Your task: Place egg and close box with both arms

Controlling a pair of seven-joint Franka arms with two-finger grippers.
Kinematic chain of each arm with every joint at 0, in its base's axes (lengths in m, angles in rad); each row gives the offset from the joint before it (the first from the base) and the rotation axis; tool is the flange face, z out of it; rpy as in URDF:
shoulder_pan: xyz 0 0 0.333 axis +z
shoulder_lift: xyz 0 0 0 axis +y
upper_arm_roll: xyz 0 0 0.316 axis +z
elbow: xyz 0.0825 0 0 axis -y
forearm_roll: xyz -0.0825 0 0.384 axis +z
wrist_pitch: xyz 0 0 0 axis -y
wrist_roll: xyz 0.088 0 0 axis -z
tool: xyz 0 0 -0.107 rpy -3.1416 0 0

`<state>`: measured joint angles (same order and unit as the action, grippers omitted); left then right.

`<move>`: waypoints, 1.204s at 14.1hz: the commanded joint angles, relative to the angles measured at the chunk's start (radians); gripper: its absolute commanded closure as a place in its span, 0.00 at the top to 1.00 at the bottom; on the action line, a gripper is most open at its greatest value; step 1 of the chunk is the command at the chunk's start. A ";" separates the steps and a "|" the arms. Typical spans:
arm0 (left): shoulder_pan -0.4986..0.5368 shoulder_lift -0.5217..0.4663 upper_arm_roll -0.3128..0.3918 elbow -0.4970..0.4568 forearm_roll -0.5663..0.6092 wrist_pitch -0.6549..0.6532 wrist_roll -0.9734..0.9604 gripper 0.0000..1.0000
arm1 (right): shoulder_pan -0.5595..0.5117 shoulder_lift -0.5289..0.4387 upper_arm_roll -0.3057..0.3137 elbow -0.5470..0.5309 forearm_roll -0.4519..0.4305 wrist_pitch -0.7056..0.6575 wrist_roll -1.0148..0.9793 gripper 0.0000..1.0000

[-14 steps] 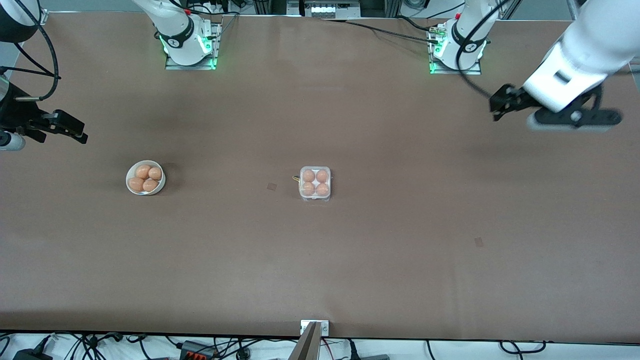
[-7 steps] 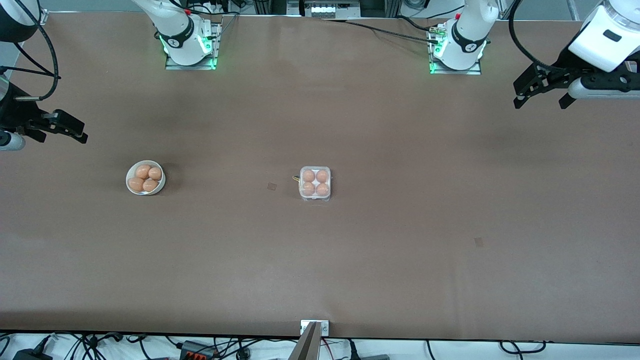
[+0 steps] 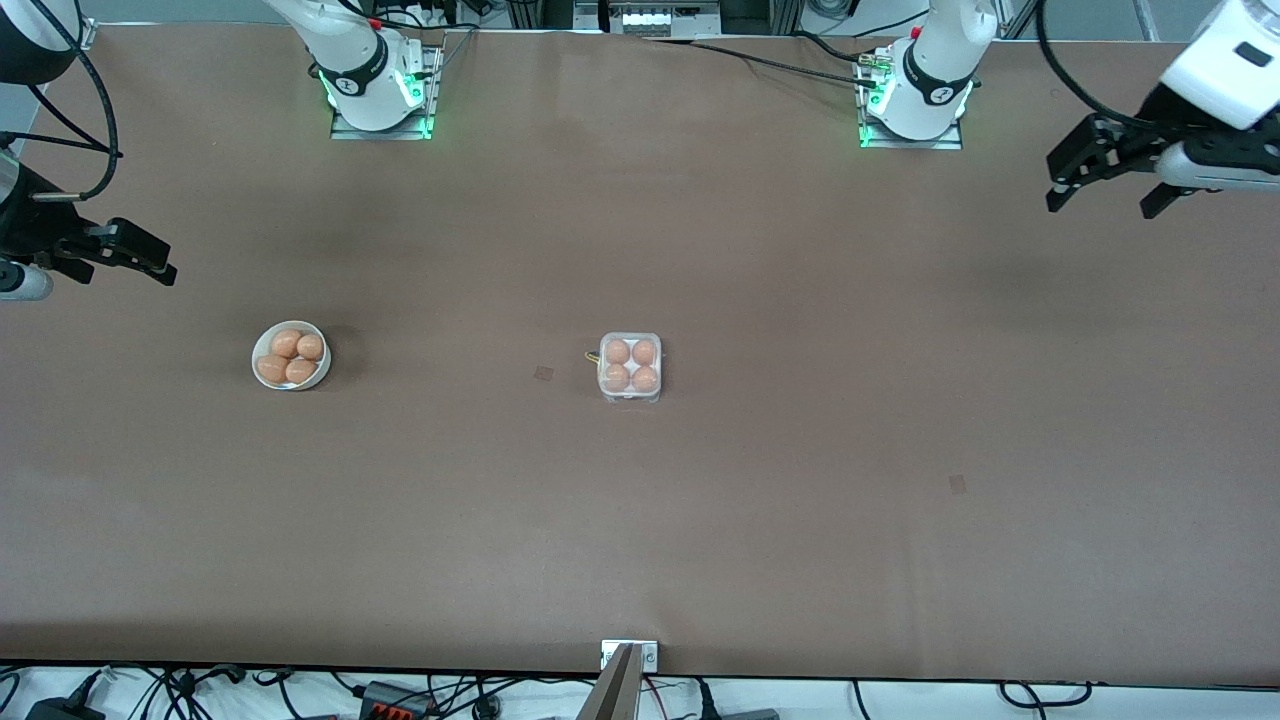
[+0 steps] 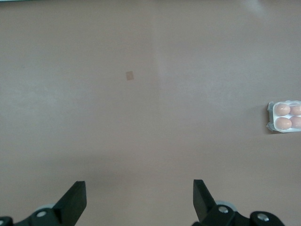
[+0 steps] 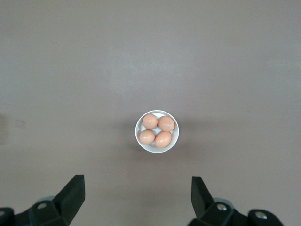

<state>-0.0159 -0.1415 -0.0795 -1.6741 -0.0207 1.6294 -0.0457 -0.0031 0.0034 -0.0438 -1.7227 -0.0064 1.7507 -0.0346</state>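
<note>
Box point(image 3: 630, 367) sits mid-worktop point(image 3: 800, 520), lid down, four eggs in its cells. White bowl point(image 3: 290, 355) with four more eggs sits toward the right arm's end, well apart from the box. Left gripper point(image 3: 1100, 178) is up in the air over the worktop edge at the left arm's end, jaws apart, empty. Right gripper point(image 3: 140, 262) is over the edge at the right arm's end, jaws apart, empty.

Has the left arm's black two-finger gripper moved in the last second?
Yes. The left gripper has swung up and outward toward the table's end, away from the clear-plastic egg box.
</note>
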 commanded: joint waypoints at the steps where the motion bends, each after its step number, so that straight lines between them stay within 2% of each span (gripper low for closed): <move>1: 0.011 0.063 0.003 0.085 -0.008 -0.048 0.032 1.00 | -0.006 -0.017 0.010 0.003 -0.012 -0.017 0.004 1.00; 8: 0.013 0.054 0.006 0.089 -0.008 -0.095 0.038 1.00 | -0.008 -0.033 0.004 0.005 -0.012 -0.031 0.002 1.00; 17: 0.031 0.056 0.006 0.089 -0.008 -0.094 0.043 1.00 | -0.006 -0.037 0.010 0.005 -0.012 -0.069 -0.005 1.00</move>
<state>0.0065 -0.0927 -0.0761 -1.6091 -0.0207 1.5551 -0.0313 -0.0033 -0.0207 -0.0426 -1.7199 -0.0064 1.7099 -0.0347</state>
